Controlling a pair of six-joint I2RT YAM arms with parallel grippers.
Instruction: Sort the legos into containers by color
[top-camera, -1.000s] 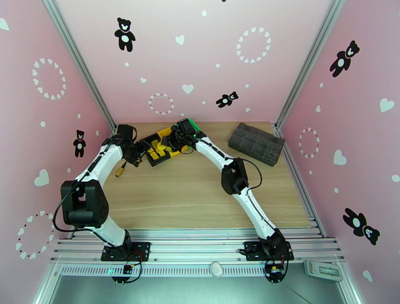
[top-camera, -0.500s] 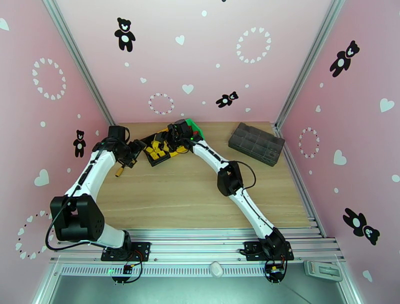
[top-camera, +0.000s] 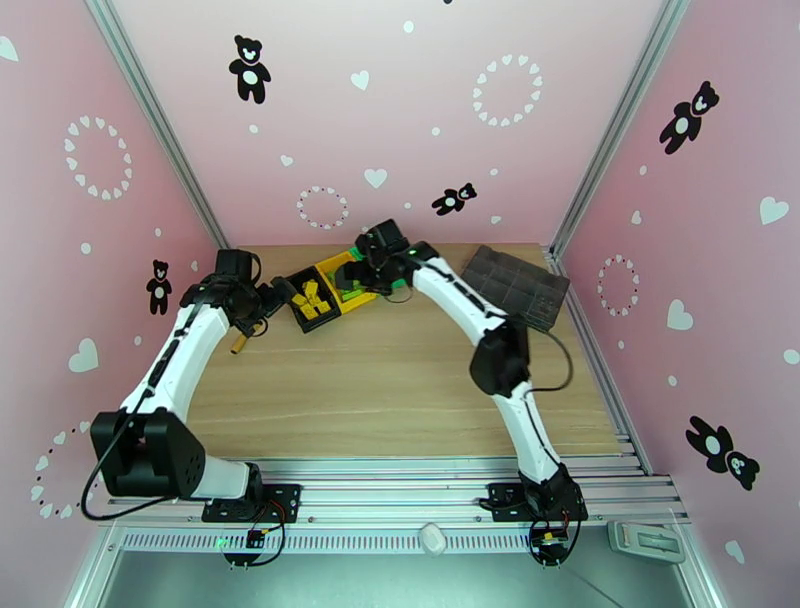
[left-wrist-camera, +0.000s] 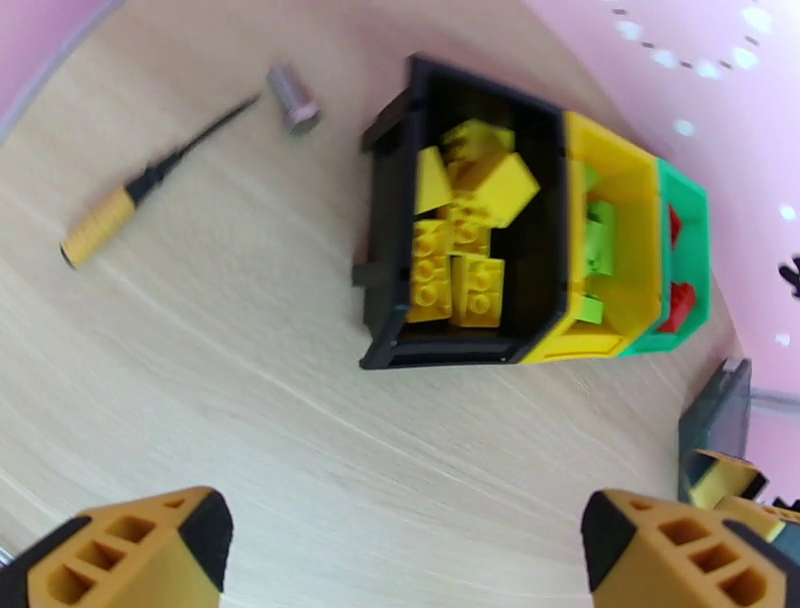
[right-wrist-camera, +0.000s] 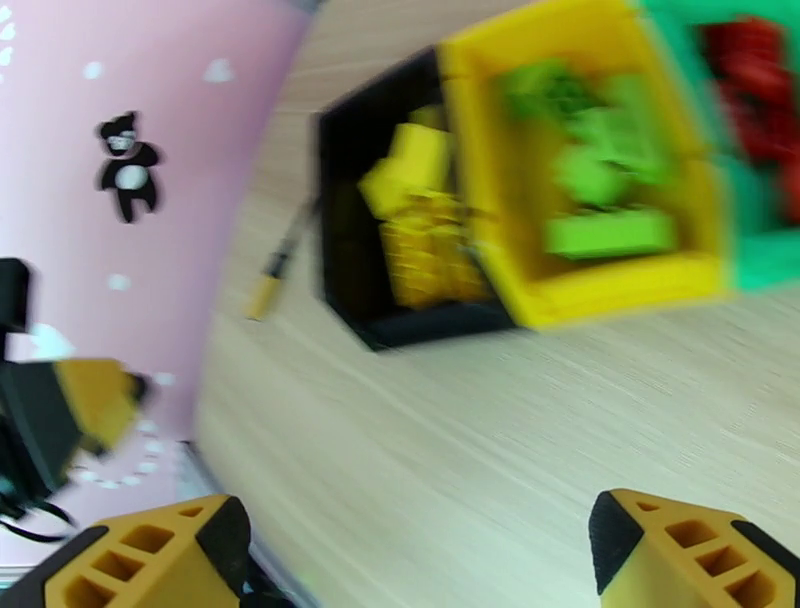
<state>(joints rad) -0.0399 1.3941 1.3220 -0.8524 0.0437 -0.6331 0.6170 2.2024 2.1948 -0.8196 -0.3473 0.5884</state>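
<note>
Left gripper (left-wrist-camera: 400, 560): hanging with its jaws spread wide and nothing between them, off the 9 o'clock side of the bin row in the overhead view.
Right gripper (right-wrist-camera: 420, 560): also gaping wide and carrying nothing, hovering by the row's 2 o'clock end.
Black bin (left-wrist-camera: 440, 352): holding the yellow bricks (left-wrist-camera: 465, 250), piled loosely, some lying flat and some tilting on edge.
Yellow bin (left-wrist-camera: 590, 345): holding the light green bricks (left-wrist-camera: 598, 235).
Green bin (left-wrist-camera: 697, 220): holding the red bricks (left-wrist-camera: 680, 300).
Progress: every brick in sight is lying in a bin, one colour to each, so the sorting is looking finished.
Handling: the bricks are looking light, stiff and glossy, so likely slipping under a skewed pinch. I would be gripping across two flat side walls, not over the studs, and taking a top brick first.
Nearby: a yellow-handled tool (left-wrist-camera: 105, 215) and a small grey cylinder (left-wrist-camera: 292, 97) are lying at the black bin's 8 to 9 o'clock. The dark grey tray (top-camera: 515, 285) is sitting at the row's 3 o'clock.
</note>
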